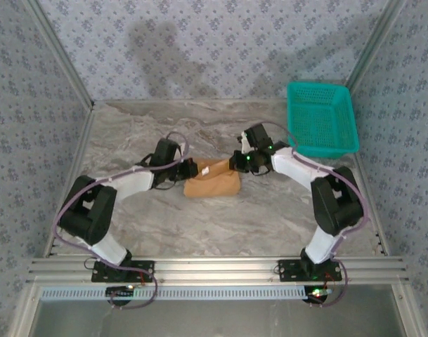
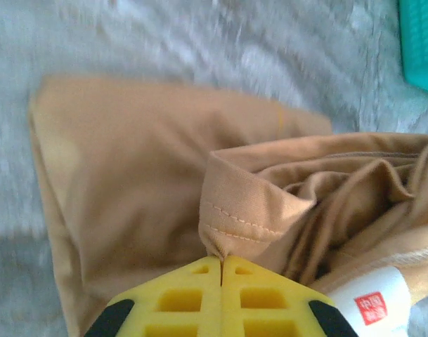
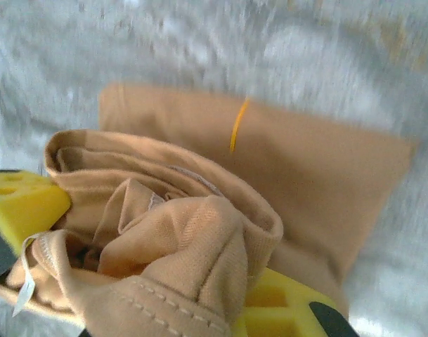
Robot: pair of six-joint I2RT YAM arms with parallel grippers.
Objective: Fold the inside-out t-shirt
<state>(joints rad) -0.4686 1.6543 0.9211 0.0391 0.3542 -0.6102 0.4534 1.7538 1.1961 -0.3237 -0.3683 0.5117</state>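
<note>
**Shirt down to a small packet, last fold in hand**

The inside-out t-shirt (image 1: 212, 184) lies at the middle of the table (image 1: 164, 225), between the two arms, and it is already a compact tan rectangle, not a spread garment. We judge that most of the folding is done. In the wrist views the lower layer lies flat and smooth on the marble surface, while one edge is gathered up into a loose, rumpled bunch above it.

The left gripper (image 2: 222, 281) is clamped tight on a stitched hem, with its yellow jaws meeting and the cloth pinched in the seam between them. The right gripper (image 1: 235, 163) is also closed on the shirt. From its wrist camera the bunched fabric spills over the yellow finger (image 3: 284, 307) and hides the pinch itself.

What is left, as we read it, is to carry this gathered edge over the flat part, lay it down without creases and let go. The bunch looks untidy enough that it may need smoothing.

By our count:
- one t-shirt
- one white label (image 2: 372, 303) with a red mark
- two grippers, both gripping
- one teal basket (image 1: 318, 86), standing well apart at the far right corner
</note>
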